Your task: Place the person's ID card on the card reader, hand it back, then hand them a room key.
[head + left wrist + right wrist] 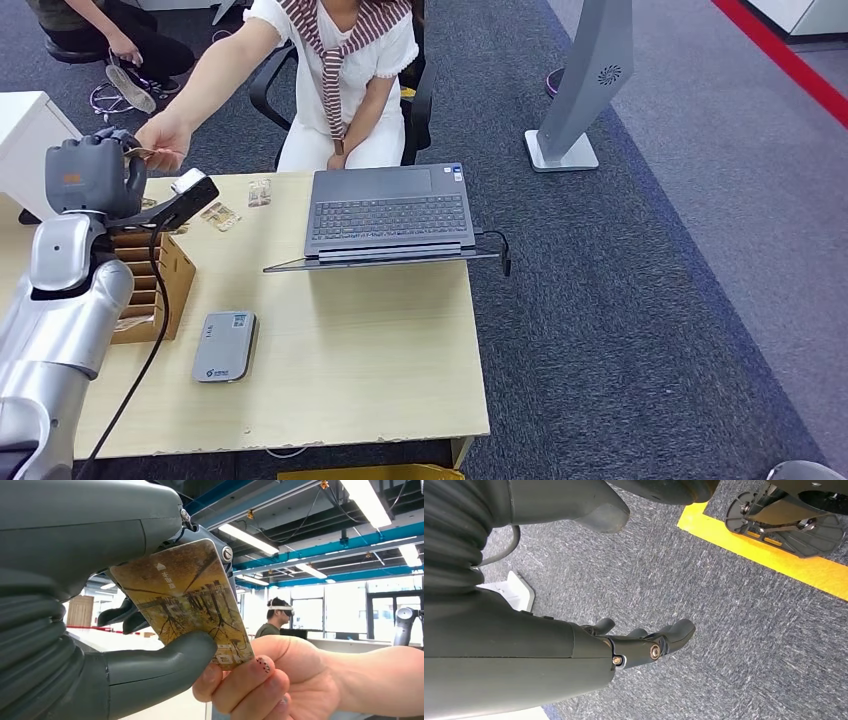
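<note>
**Card changes hands at the bench**

Head view: the left hand (95,172) is raised to the person's hand (163,140); a wooden rack (160,280) on the bench (350,350) holds cards.

Left wrist view: the card (190,602) is pinched by the thumb and gripped by the person; a drop is risked if it is released early.

Right wrist view: the right hand (644,642) hangs loosely open, holding nothing.

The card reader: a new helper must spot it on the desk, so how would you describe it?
Start at the wooden desk with the open laptop. Nearer the robot, left of the laptop, beside the wooden card rack, lies the card reader. It is the flat grey slab with rounded corners.
</note>
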Motion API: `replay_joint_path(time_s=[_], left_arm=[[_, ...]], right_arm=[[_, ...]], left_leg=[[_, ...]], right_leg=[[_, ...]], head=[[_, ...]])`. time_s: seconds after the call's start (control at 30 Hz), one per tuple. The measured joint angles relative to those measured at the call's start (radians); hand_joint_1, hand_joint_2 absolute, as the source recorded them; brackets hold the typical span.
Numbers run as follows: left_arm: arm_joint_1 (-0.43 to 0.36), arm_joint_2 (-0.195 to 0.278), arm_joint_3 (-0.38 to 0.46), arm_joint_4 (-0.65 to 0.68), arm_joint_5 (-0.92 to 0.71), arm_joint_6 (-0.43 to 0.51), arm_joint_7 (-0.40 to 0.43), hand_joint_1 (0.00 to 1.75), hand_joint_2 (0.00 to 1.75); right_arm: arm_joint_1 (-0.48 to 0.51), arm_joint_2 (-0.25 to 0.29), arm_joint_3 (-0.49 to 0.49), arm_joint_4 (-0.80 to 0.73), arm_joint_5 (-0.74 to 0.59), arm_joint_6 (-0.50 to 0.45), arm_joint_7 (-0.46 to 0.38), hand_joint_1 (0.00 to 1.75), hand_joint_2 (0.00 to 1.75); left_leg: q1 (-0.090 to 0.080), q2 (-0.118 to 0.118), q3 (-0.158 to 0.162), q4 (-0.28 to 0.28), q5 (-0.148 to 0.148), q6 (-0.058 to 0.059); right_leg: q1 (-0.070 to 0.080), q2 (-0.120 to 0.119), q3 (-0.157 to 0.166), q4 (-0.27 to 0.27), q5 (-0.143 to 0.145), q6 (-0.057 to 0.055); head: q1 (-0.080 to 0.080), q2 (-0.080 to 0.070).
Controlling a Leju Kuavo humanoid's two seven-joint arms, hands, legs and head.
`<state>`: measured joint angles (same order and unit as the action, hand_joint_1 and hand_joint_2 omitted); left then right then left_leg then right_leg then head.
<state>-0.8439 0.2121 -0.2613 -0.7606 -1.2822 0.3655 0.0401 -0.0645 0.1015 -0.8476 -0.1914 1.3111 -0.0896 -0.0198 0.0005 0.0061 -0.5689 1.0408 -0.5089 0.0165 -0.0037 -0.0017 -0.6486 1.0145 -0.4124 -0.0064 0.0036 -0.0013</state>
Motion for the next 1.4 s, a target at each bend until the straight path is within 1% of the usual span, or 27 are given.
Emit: replay_joint_path(time_s=[0.4, 0.53, 0.7, 0.83, 0.97, 1.2, 1.4], left_arm=[[-0.005, 0.000, 0.000, 0.024, -0.007, 0.002, 0.009, 1.75, 1.75], [-0.004, 0.000, 0.000, 0.029, -0.012, 0.000, 0.012, 0.00, 1.75], [0.002, 0.001, 0.000, 0.032, -0.004, 0.021, 0.000, 0.00, 1.75], [0.048, 0.007, 0.000, -0.013, 0.032, 0.053, -0.042, 0.00, 1.75], [0.136, 0.022, 0.000, -0.116, 0.063, 0.055, -0.075, 0.00, 1.75], [0.312, 0.046, 0.001, -0.323, 0.108, 0.083, -0.113, 0.00, 1.75], [0.491, 0.069, 0.015, -0.492, 0.092, 0.095, -0.127, 0.00, 1.75]], right_arm=[[0.000, 0.000, 0.000, 0.003, 0.000, 0.000, -0.008, 0.00, 1.75], [0.000, 0.000, 0.000, 0.003, 0.000, 0.000, -0.008, 0.00, 1.75], [0.000, 0.000, 0.000, 0.003, 0.000, -0.002, -0.011, 0.00, 1.75], [0.002, 0.000, 0.000, 0.003, -0.007, -0.004, -0.016, 0.00, 1.75], [0.003, 0.000, 0.000, 0.003, -0.015, -0.004, -0.011, 0.00, 1.75], [0.007, -0.001, -0.003, 0.003, -0.021, -0.009, -0.004, 0.00, 1.75], [0.014, -0.004, -0.010, 0.003, -0.032, -0.014, -0.002, 0.00, 1.75]], left_leg=[[0.000, 0.001, 0.000, 0.000, 0.000, 0.000], [0.000, 0.001, -0.001, 0.000, 0.000, 0.000], [0.000, 0.000, -0.001, 0.000, 0.000, 0.000], [0.000, 0.001, -0.001, 0.000, 0.000, 0.000], [0.000, 0.001, -0.001, 0.000, 0.000, 0.000], [0.000, 0.001, -0.002, 0.000, 0.000, 0.000], [0.000, 0.003, -0.002, -0.001, -0.001, 0.000]], right_leg=[[0.000, 0.000, -0.001, 0.000, 0.000, 0.000], [0.000, 0.001, -0.001, 0.000, 0.000, 0.000], [0.000, 0.000, -0.001, 0.000, 0.000, 0.000], [0.000, 0.000, -0.001, 0.000, 0.000, 0.000], [0.000, 0.001, -0.001, 0.000, 0.000, 0.000], [0.000, 0.001, -0.002, 0.000, -0.001, 0.000], [0.000, 0.002, -0.002, 0.000, -0.001, 0.000]], head=[[0.000, 0.000], [0.000, 0.000], [0.000, 0.000], [0.000, 0.000], [0.000, 0.000], [0.000, 0.000], [0.000, 0.000]])
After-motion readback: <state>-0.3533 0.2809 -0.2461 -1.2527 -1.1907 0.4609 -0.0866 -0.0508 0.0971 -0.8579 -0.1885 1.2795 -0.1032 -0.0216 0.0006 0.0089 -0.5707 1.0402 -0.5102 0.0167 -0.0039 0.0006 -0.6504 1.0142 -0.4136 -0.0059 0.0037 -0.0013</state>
